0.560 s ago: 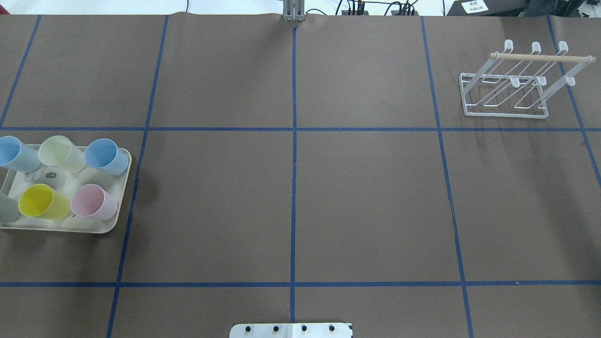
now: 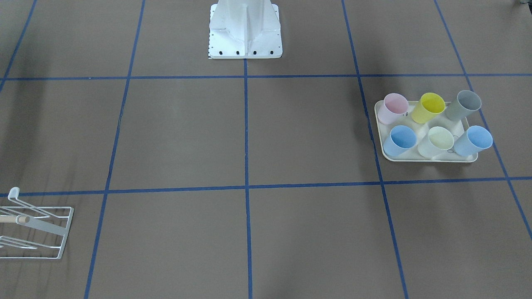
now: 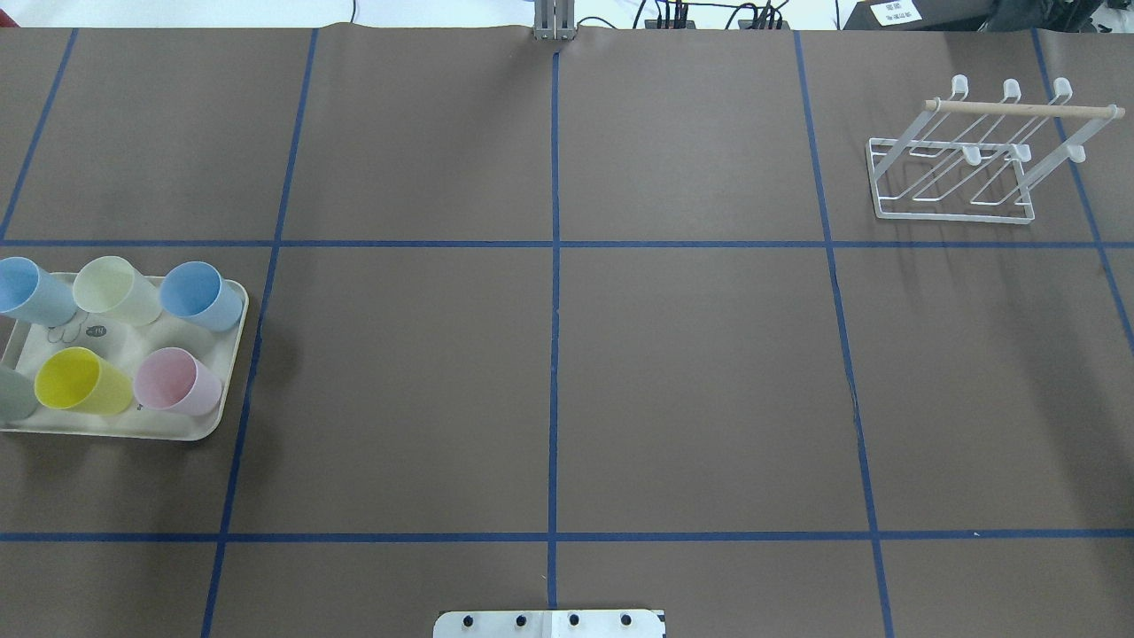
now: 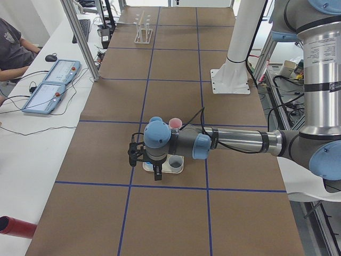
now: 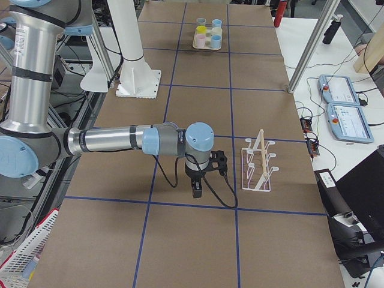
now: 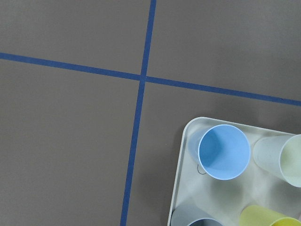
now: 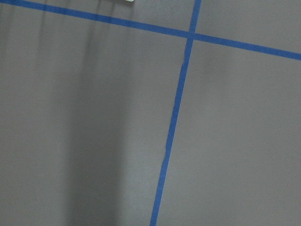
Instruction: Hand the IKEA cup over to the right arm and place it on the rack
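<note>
Six plastic cups (image 2: 436,141) stand mouth up on the cream tray (image 3: 182,433), in two rows of three. The row farther from the robot has a blue cup (image 3: 31,291), a pale yellow cup (image 3: 115,289) and a second blue cup (image 3: 200,296). The nearer row has a grey cup (image 3: 12,394), a bright yellow cup (image 3: 80,381) and a pink cup (image 3: 177,381). All six rest on the tray, and none is in a claw.

The left gripper (image 4: 156,175) hangs pointing downward over the tray. It shows only in the side view, in front of the tray's edge. That view does not settle whether its jaws are parted or closed, or whether it touches anything. Its wrist camera looks straight down on one corner of the tray, with a blue cup nearest that corner, and no fingers show in that view.

The right gripper (image 5: 196,191) is well apart from the tray, at the other end of the table (image 3: 691,381). It points down above bare brown paper crossed by blue tape. How its jaws stand cannot be told either.

The rack (image 3: 952,177) stands well apart from the tray, toward the table's far corner on the opposite side, with nothing on its prongs.
</note>
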You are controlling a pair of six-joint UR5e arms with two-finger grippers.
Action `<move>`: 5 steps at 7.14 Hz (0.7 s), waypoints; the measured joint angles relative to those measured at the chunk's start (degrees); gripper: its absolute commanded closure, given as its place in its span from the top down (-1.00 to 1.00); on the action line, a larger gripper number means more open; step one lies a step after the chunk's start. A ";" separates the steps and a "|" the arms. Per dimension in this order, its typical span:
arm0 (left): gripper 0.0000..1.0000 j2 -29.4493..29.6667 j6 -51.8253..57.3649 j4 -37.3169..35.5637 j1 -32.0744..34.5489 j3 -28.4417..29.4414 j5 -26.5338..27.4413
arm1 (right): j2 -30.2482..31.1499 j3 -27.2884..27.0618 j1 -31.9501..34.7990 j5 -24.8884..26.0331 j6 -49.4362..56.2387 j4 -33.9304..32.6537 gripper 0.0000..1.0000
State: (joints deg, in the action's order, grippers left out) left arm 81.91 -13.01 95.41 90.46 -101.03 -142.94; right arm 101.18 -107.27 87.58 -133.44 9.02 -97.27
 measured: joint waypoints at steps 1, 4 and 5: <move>1.00 -0.20 0.06 0.15 -0.01 -0.24 -0.13 | -0.01 0.68 -0.03 -0.25 0.01 0.33 0.99; 1.00 -0.43 0.30 0.53 -2.27 -0.11 -0.23 | -0.22 1.25 -0.04 -1.40 0.25 0.77 0.99; 1.00 -0.43 0.14 1.85 -6.52 0.03 0.00 | -0.13 1.67 -0.04 -3.55 0.22 1.64 0.99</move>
State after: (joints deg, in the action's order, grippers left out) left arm 81.48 -12.87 97.26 83.93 -101.00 -142.93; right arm 101.05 -105.60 87.54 -136.99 9.23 -95.63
